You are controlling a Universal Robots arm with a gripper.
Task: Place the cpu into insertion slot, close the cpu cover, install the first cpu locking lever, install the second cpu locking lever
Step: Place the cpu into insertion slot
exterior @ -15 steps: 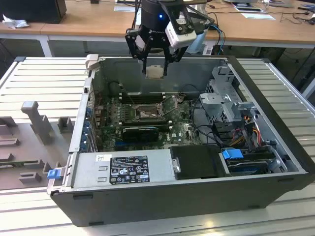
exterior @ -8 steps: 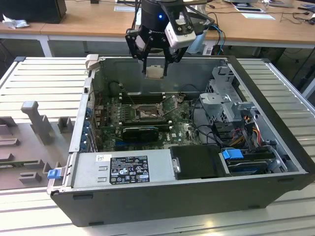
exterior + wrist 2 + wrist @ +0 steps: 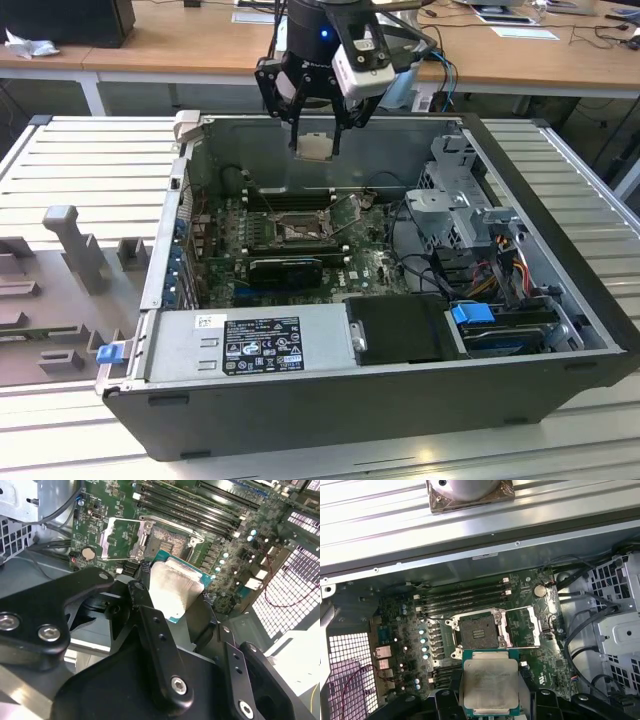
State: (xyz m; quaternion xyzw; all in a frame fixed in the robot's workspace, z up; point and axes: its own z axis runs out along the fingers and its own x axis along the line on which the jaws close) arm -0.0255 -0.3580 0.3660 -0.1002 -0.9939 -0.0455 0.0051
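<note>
Over PC case [image 3: 400, 405], gripper [image 3: 316, 140] jaws clamp cpu [image 3: 490, 682]; step 1, insertion slot [image 3: 479, 631] bare, cpu cover [image 3: 524, 625] open; prob. needs squaring.

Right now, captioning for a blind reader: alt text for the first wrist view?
The black hand holds a small square silvery-beige chip above the empty square black socket; its silver frame cover stands open.

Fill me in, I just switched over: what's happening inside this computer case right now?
The arm's gripper holds the cpu above the open computer case, clear of the motherboard. The insertion slot lies empty below, with the cpu cover swung open beside it. The chip is not seated yet.
</note>
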